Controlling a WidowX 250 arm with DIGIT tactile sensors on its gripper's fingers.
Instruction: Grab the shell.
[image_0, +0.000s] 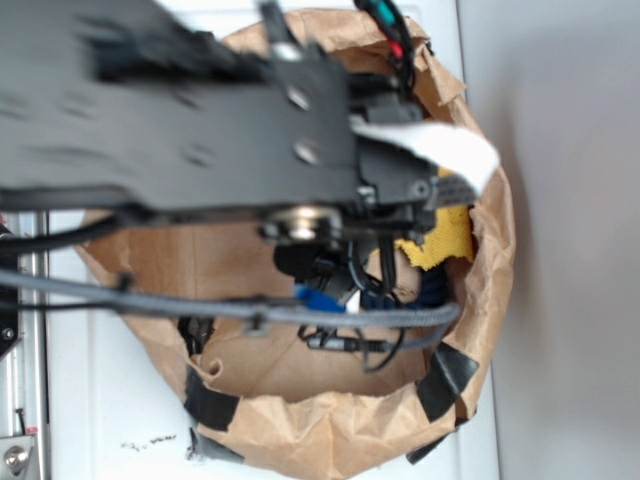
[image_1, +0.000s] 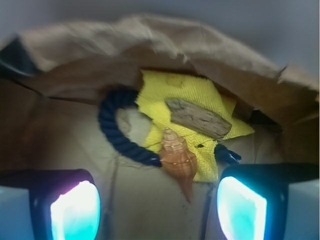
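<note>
We look down the wrist view into a brown paper bag (image_1: 75, 55) with rolled, crumpled walls. On its floor lies the shell (image_1: 178, 159), orange-tan, ridged, spire toward the far wall and long pointed tip toward the camera. Its upper half rests on the yellow cloth (image_1: 187, 97); the tip hangs off the cloth onto bare paper. The shell's left side touches the navy rope (image_1: 111, 131), which curves in a C from the back wall down to the shell; another bit of the rope shows just right of the cloth. A flat brown piece of wood (image_1: 198, 119) lies on the cloth just behind the shell, tilted, close to it but we cannot tell if they touch.

The gripper (image_1: 157, 202) hangs above the bag floor with jaws spread wide apart, nothing between them. Both fingertips (image_1: 75, 210) glow cyan at the bottom corners of the wrist view. The shell sits between the two, slightly right of centre, beyond the tips and clear of both.

The exterior view is blurred. The black arm (image_0: 200, 130) reaches across from the left over the bag, which sits on the white desk (image_0: 120, 420). Black tape patches (image_0: 445, 380) hold the bag's rim. A corner of yellow cloth shows under the arm; the shell is hidden there. Black cables (image_0: 300, 312) cross the bag's opening.
</note>
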